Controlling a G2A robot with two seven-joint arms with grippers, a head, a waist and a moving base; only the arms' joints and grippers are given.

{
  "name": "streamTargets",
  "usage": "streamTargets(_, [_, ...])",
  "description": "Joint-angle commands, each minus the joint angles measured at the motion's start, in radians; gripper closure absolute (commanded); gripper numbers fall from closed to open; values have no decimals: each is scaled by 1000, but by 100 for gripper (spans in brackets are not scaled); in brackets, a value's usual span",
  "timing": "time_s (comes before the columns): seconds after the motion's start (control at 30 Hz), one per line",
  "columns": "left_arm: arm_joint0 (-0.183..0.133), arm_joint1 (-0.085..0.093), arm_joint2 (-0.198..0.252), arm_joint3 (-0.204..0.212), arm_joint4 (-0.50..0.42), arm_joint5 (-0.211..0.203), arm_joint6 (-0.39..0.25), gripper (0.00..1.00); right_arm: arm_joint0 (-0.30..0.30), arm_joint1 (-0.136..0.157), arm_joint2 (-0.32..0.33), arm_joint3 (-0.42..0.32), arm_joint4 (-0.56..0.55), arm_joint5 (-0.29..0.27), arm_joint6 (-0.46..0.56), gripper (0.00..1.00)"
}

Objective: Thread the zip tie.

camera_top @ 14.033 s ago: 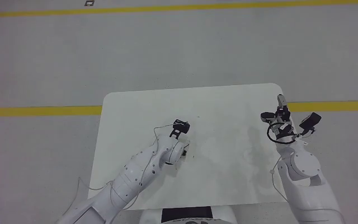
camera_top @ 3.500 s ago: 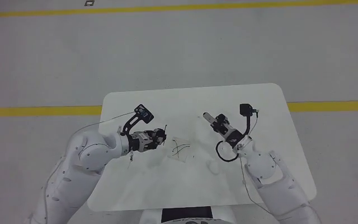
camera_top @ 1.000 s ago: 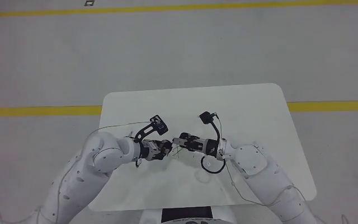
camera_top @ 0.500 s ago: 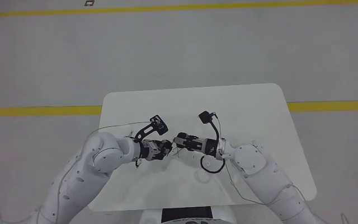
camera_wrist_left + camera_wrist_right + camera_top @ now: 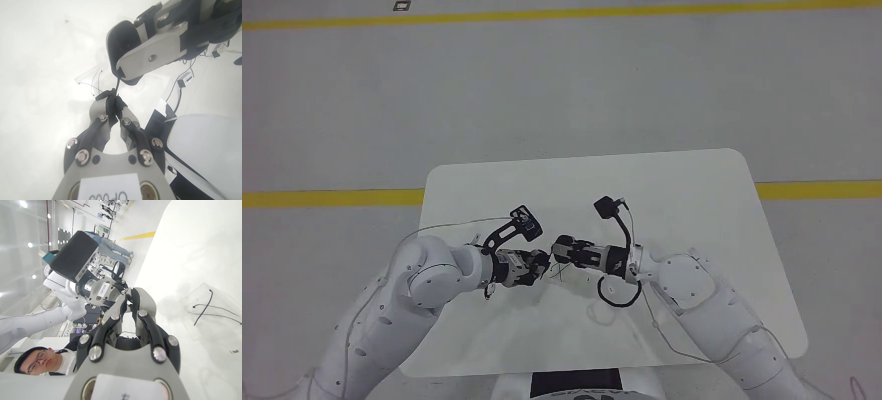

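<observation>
The right arm has swung inward over the last few seconds, and the right gripper (image 5: 560,247) has just eased a touch nearer the left gripper (image 5: 538,262). They now meet tip to tip close beside the clear plastic sheet (image 5: 192,323) on the smooth white desk (image 5: 682,190).

Down at the left wrist view, the zip tie (image 5: 118,83) is a thin, black, flexible plastic strap, slightly bowed, strung straight across the short gap between the two grippers. The left fingers (image 5: 97,108) are grey metal with soft, crumpled black pad covers. They are pressed tight together, pinching the tie's lower end right at their tips.

The strap's upper end runs into the right fingers (image 5: 151,56), a flat grey plate set against a rounded black pad. Those are closed as well, gripping the tie at the very tip.

On the sheet itself lie a few loose zip ties (image 5: 204,308), thin black strands crossing one another, just beyond the pinched tie and apart from both grippers.
</observation>
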Motion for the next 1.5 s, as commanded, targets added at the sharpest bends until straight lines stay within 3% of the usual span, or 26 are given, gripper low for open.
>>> streamTargets(0.0, [0,0,0,0,0,0,0,100,1,0,-1,0,0,0,-1,90])
streamTargets(0.93, [0,0,0,0,0,0,0,100,18,0,-13,17,5,13,-23,88])
streamTargets(1.1, [0,0,0,0,0,0,0,100,19,0,-14,16,7,14,-21,93])
streamTargets(1.17, [0,0,0,0,0,0,0,100,20,0,-14,17,8,16,-20,100])
streamTargets(1.47, [0,0,0,0,0,0,0,100,19,2,-14,16,3,21,-22,100])
